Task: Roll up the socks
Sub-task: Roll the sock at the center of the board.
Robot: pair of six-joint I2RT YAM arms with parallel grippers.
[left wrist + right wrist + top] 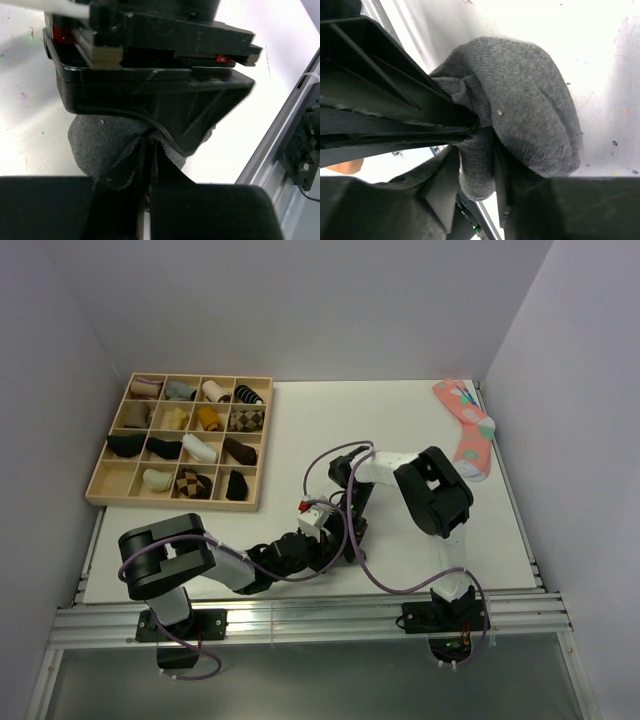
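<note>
**Fig. Left gripper gripping a grey sock bundle near the front edge of the table.**

On the white table (300,430), the wooden tray (175,503) of finished rolls stood at far left and a pink sock (466,430) lay at far right, both well apart from the work. The socks (535,110) lay as one rounded grey bundle on the table, hidden under the arms in the top view. We found the left gripper (131,192) clamped on a fold of the knit, and the right gripper (477,184) opening to release the bunched cuff on the opposite side. We judged the step to be turning the cuff over the bundle. One gripper should anchor the roll while the other stretches the cuff slowly across, since soft knit could slip or unroll if either grip eased early.
</note>
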